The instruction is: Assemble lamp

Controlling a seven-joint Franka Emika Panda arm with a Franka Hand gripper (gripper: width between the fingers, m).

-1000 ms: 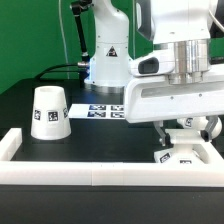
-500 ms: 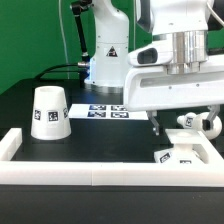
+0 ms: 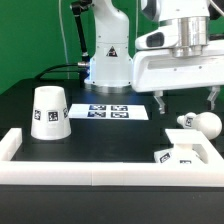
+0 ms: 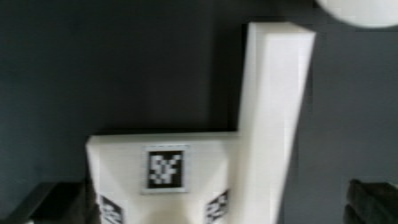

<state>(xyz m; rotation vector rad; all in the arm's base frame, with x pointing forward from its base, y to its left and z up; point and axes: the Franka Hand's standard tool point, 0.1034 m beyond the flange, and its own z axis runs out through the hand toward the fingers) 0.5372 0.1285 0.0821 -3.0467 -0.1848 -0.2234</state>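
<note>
The lamp's base (image 3: 180, 155) sits in the corner of the white rails (image 3: 100, 172) at the exterior view's right. The bulb (image 3: 200, 122) lies on its side near it, and the shade (image 3: 48, 110) stands well apart at the exterior view's left. All three look light, rigid and smooth. The bulb would likely roll, so its neck seems the surest hold. The end effector (image 3: 186, 102) hangs above, released and empty. The rails crowd the base, and the marker board (image 3: 110, 110) lies mid-surface (image 3: 100, 140).
</note>
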